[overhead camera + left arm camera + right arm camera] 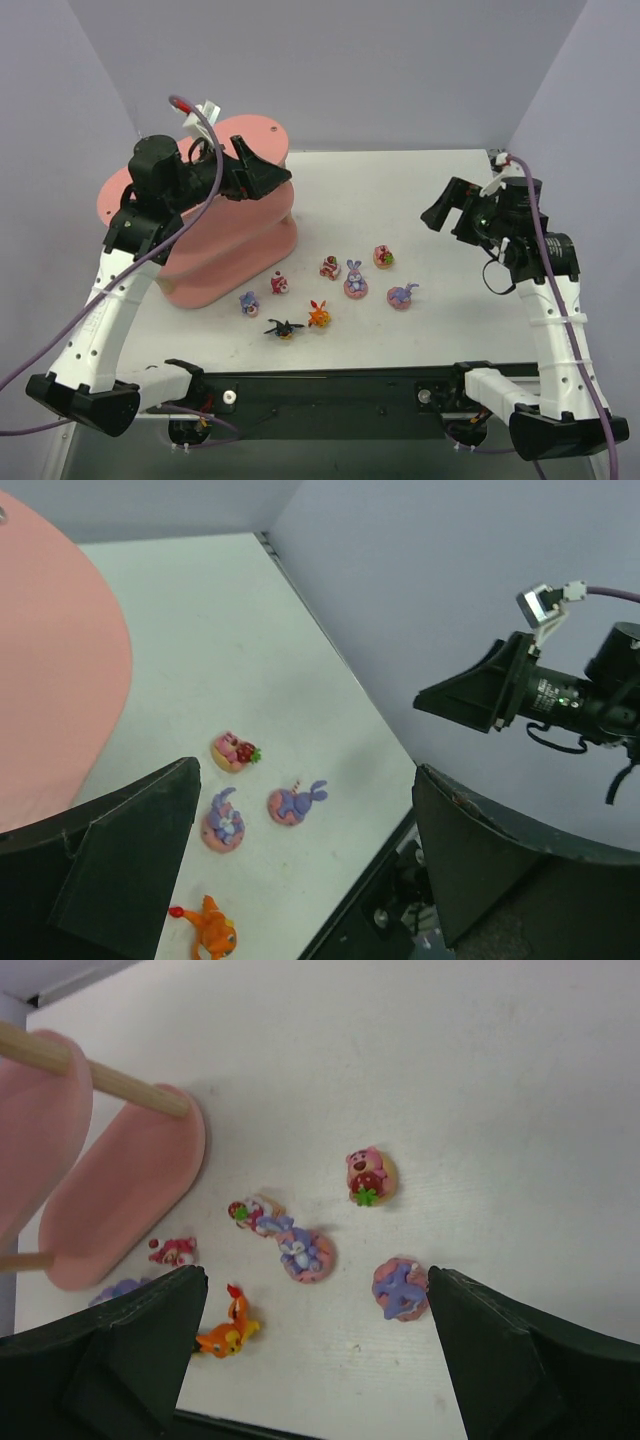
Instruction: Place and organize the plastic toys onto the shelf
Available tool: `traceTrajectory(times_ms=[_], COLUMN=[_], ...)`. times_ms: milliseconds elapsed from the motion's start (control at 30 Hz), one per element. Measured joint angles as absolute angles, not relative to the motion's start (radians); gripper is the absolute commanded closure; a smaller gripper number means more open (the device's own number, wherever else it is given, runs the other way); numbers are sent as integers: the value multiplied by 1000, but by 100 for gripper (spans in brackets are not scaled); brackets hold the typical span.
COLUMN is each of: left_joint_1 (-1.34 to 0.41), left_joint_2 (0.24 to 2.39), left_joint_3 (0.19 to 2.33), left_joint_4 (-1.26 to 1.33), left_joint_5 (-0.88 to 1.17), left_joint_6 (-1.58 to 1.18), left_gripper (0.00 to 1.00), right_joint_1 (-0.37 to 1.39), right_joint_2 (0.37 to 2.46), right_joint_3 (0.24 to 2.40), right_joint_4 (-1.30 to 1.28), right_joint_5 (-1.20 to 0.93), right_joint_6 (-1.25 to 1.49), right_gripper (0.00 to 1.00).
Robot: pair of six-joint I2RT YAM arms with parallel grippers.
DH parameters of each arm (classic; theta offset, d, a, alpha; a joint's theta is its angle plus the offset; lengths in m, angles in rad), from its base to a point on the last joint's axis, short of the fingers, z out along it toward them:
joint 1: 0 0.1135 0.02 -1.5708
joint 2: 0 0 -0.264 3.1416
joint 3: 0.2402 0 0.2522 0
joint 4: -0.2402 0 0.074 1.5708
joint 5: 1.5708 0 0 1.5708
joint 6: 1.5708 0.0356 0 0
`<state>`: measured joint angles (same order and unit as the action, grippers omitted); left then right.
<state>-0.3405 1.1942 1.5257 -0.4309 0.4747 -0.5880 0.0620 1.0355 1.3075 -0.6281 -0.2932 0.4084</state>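
Several plastic toys lie on the white table in front of the shelf (225, 250), a salmon-pink three-tier stand at the left. Among them are a purple bunny on a pink base (355, 281), a lying purple bunny (402, 295), an orange one (319, 315), a black-yellow spiky one (284, 328) and a small pink-red one (279, 284). My left gripper (268, 172) is open and empty, high by the shelf's top board (50, 680). My right gripper (440, 207) is open and empty, raised above the table's right side. The right wrist view shows the bunny (303, 1252) and the orange toy (228, 1332) below.
Purple walls enclose the table on the left, back and right. The table's near edge (330, 365) runs just in front of the toys, with the black arm-base rail in front of it. A pink bear toy (384, 257) lies farthest right at the back of the group.
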Motion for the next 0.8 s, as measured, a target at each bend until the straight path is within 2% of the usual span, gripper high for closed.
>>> traceTrajectory(times_ms=[200, 467, 800], left_joint_1=[-348, -402, -403], left_joint_2=[1245, 1276, 1267], left_joint_3=[1401, 1536, 1632], left_joint_4=[-327, -416, -517], left_joint_5=[605, 539, 450], left_joint_6=[-673, -577, -467], left_gripper=[3, 3, 3], right_joint_1=[282, 647, 674], right_joint_2=[1035, 1110, 1264], right_joint_3=[1221, 1118, 989], right_joint_4=[-636, -585, -420], right_joint_5=[-279, -157, -49], right_joint_6=[333, 287, 354], right_gripper=[1, 9, 19])
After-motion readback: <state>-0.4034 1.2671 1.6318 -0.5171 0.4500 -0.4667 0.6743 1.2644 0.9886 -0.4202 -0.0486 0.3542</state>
